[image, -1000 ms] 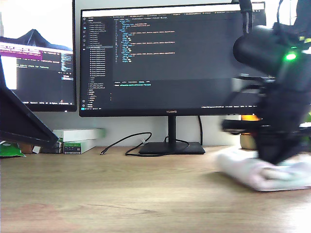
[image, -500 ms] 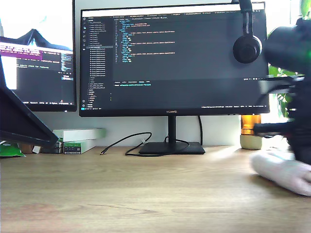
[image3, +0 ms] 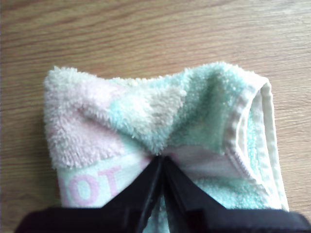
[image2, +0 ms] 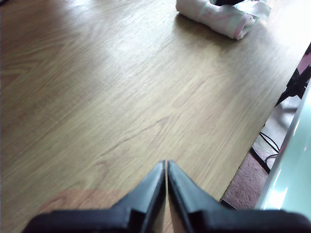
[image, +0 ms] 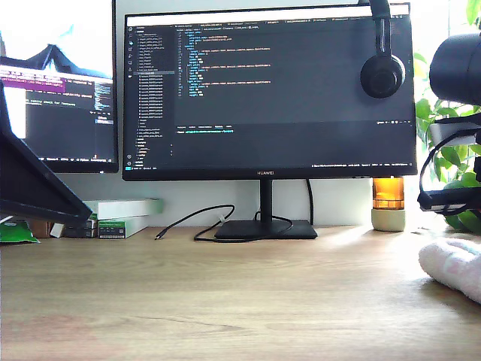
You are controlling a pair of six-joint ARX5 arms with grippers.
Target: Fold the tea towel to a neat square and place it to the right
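The tea towel is a bunched, folded bundle of fluffy mint green terry with pink bands and pink lettering, lying on the wooden table. My second gripper is shut on the tea towel, and the cloth puckers up at its fingertips. In the exterior view the tea towel lies at the right edge, partly cut off, under the second arm. My first gripper is shut with nothing in it, low over bare wood, and the tea towel lies far ahead of it.
A large monitor with headphones hung on it stands at the back on a stand with a cable. A second monitor, boxes, an amber jar and a plant line the back. The table edge drops to the floor.
The second arm has moved toward the exterior view's right, dragging the tea towel along to the right edge. The headphones and the jar are now uncovered.
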